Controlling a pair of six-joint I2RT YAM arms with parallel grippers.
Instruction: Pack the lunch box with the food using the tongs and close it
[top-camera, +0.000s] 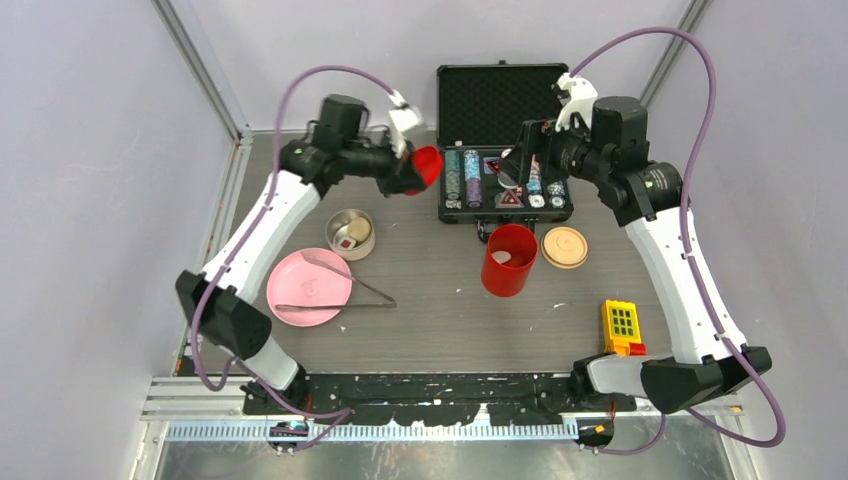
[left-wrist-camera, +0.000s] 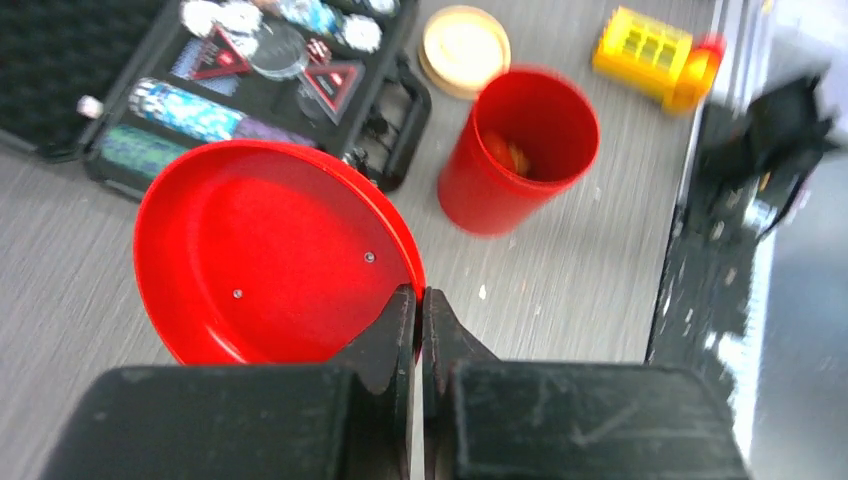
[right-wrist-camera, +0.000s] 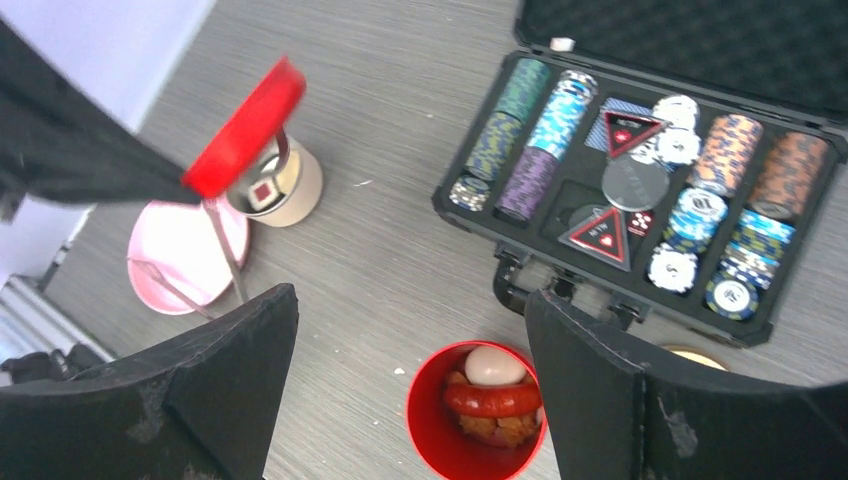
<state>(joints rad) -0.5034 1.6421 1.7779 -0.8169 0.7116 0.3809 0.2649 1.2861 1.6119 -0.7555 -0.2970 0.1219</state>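
Clamping red lid (left-wrist-camera: 260, 250), left hand (left-wrist-camera: 420, 300); topside hidden.

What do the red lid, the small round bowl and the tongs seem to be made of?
Red lid: probably plastic, smooth and slightly glossy, evenly coloured, with two small rivets showing. Small round bowl: likely steel, with a silvery, reflective rim. Tongs: apparently metal, with thin dark arms; the finish is too small to tell.

Robot lab cell, plain white walls (top-camera: 90, 150), aluminium frame posts (top-camera: 205, 75), grey bench (top-camera: 440, 320), black mounting rail (top-camera: 440, 385), purple cabling (top-camera: 340, 69).
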